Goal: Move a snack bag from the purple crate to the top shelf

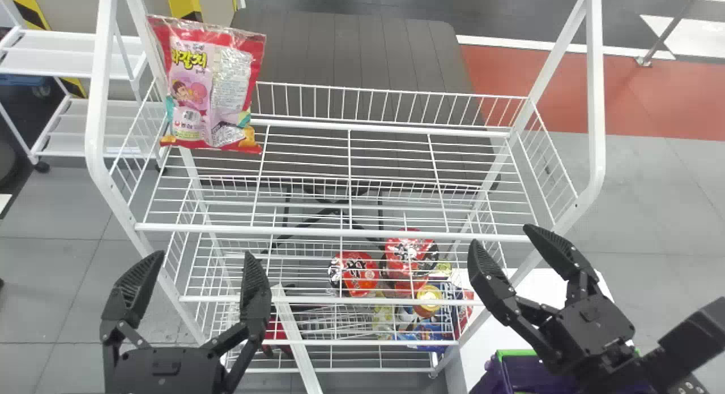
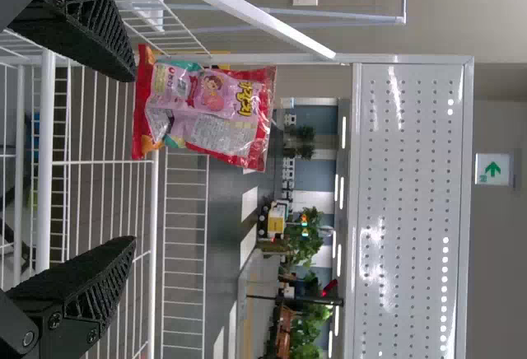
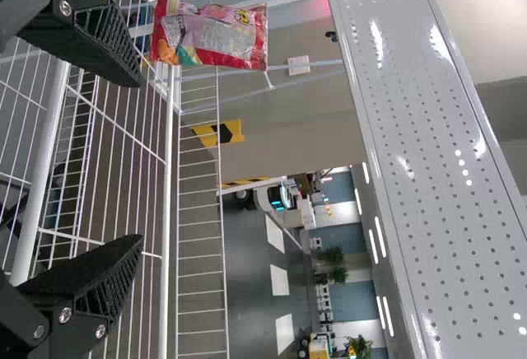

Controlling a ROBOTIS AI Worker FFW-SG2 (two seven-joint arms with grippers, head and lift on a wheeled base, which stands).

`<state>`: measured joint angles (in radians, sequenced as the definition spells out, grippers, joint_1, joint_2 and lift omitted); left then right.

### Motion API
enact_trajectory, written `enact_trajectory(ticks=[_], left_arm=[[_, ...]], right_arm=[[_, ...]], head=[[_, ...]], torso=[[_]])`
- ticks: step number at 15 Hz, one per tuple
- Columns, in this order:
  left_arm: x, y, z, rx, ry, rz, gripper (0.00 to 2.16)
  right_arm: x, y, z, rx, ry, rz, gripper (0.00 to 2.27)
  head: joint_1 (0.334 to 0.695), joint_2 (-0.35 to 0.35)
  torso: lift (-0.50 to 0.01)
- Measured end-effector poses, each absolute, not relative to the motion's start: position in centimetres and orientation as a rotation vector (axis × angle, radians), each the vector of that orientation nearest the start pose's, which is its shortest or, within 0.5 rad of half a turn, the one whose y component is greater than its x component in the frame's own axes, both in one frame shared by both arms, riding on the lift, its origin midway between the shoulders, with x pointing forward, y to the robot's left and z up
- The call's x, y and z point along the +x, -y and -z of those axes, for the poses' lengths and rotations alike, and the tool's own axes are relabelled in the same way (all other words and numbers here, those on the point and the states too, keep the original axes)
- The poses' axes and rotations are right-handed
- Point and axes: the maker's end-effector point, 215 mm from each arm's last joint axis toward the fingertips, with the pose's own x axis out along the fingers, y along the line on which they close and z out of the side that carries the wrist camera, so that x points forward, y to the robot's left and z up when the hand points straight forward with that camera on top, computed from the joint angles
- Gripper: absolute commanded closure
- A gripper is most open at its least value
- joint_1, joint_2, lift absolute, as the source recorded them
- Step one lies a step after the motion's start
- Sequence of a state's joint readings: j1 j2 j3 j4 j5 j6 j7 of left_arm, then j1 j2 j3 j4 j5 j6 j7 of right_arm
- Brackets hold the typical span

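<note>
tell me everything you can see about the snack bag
The snack bag is shiny, lightly wrinkled film, red with a pink middle, printed lettering and a cartoon figure, its sealed edge uppermost. It stands roughly upright at the left end of the top shelf. Neither the left gripper nor the right gripper touches it.

White wire rack (image 1: 595, 99), open-grid tiers with low wire sides; top shelf (image 1: 340, 231) has the snack bag (image 1: 209, 94) upright at its left end, toward the back, printed panel facing out. Lower down, right half: red packages (image 1: 354, 272), a yellow-orange round item (image 1: 429, 300) and blue packets (image 1: 430, 330), seen through the wires, exact tier unclear. White flat surface (image 1: 484, 340) beside the rack's lower right, purple crate (image 1: 512, 353) with green rim at it, contact hidden.
</note>
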<state>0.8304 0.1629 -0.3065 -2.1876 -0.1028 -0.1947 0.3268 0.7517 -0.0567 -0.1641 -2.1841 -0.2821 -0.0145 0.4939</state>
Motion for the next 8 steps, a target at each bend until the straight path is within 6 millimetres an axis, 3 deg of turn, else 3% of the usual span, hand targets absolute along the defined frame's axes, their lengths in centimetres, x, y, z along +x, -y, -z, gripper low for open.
enact_trajectory(ticks=[8], left_arm=[[32.36,-13.97,33.22,-0.017,-0.024,0.02,0.13]], right_arm=[[35.52,21.23,33.71,0.162,-0.072,-0.38,0.18]], head=[[0.695,-0.124]], torso=[[0.0]])
